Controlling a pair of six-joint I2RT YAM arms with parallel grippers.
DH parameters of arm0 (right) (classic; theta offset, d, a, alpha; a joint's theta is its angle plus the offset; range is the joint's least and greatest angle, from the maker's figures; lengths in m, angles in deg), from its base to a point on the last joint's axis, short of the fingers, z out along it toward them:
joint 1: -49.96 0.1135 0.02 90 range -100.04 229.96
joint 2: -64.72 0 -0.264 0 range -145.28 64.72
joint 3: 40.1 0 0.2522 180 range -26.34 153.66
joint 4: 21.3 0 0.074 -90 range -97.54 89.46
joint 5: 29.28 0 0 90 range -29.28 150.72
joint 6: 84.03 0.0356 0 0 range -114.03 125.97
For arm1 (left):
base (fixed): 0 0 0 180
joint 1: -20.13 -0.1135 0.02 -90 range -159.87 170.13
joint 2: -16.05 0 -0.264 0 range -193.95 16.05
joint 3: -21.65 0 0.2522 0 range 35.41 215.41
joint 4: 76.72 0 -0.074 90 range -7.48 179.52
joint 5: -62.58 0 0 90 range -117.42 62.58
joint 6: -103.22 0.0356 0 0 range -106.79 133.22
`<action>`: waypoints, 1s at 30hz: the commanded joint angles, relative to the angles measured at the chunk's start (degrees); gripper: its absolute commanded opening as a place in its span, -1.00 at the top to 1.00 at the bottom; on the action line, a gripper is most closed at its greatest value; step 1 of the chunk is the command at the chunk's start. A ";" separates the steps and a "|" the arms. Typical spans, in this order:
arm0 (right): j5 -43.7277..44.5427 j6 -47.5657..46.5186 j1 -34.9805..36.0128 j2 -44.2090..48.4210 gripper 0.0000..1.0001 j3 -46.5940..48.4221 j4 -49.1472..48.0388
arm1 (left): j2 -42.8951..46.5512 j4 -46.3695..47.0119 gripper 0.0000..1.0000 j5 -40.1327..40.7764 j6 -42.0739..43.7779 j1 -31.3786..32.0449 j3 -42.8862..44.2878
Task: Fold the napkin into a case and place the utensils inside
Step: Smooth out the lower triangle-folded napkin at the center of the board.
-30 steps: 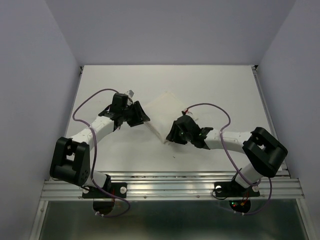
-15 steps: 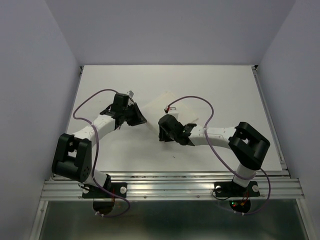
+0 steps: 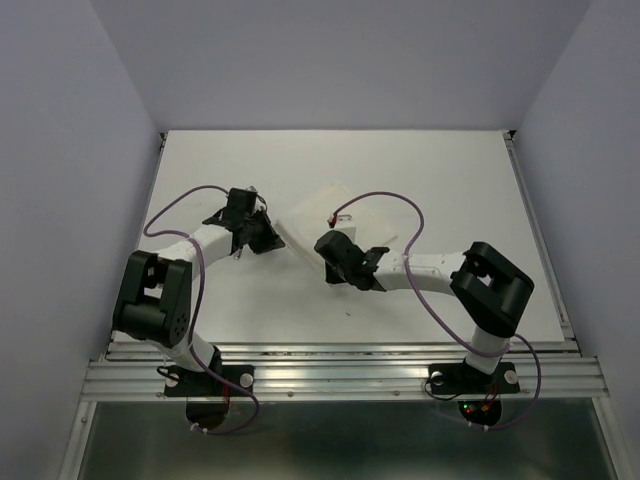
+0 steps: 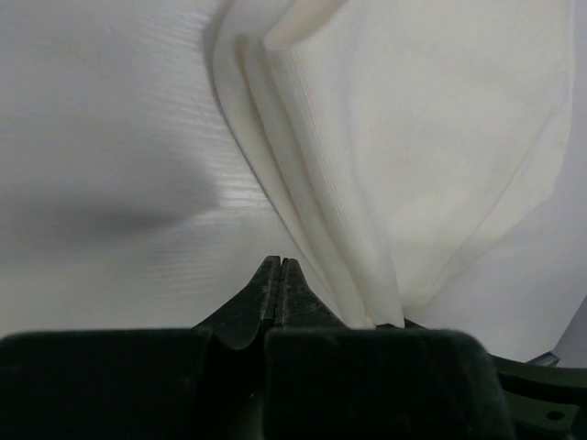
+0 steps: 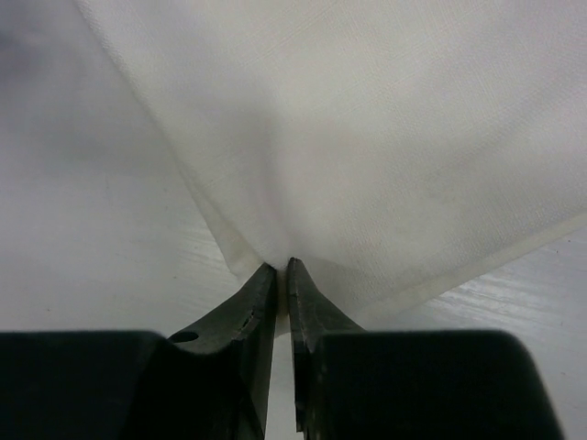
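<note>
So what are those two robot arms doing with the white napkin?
They are folding the napkin, which lies partly folded in layers on the white table. The right gripper has its fingers pinched on the napkin's near edge. The left gripper is shut too, right beside the folded layers, but the napkin seems to sit next to its fingers, not between them.

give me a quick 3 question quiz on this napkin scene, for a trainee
1. True or false: a fork lies on the napkin.
2. Fill in: the left gripper has its jaws ____.
3. Which pinches the napkin's corner? A) left gripper B) right gripper C) neither
Key: 1 false; 2 shut; 3 B
</note>
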 commanded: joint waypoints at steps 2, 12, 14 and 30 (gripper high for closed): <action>2.54 0.06 0.39 2.83 0.63 0.99 -0.60 | 0.48 3.78 1.00 2.06 -4.38 -4.15 0.56; 1.58 0.24 0.39 2.31 0.59 1.07 -1.22 | -4.69 9.84 1.00 0.48 -7.46 -4.96 2.40; 1.58 0.24 0.39 2.39 0.59 0.99 -1.22 | -5.58 10.02 1.00 0.04 -7.46 -4.96 3.19; 1.31 0.15 0.39 2.57 0.53 1.07 -1.39 | -11.38 10.64 1.00 -1.01 -6.67 -4.96 7.15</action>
